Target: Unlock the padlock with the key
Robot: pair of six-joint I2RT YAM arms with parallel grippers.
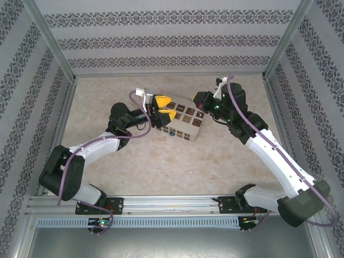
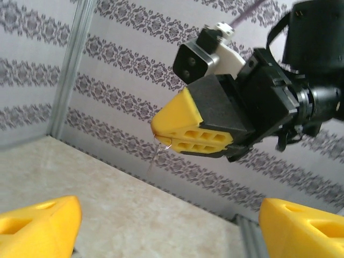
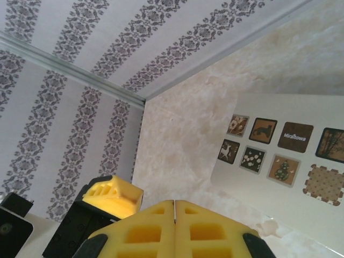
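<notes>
Your right gripper [image 2: 159, 133] is pressed together, pinching the thin key [image 2: 155, 153], which dangles from its tips. Your left gripper [image 1: 164, 107] is spread wide over the cream box [image 1: 185, 124]. That small bluish speck at the box's near edge looks like the padlock [image 1: 169, 131].

White-and-black arms [image 1: 269, 148], purple cables [image 1: 232, 97]; yellow fingers [image 2: 193, 134] with rectangular cut-outs

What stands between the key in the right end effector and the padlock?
The cream box lies between the right end effector, shut on the key, and the padlock by the box's near left corner. The open left end effector is well above that padlock.
</notes>
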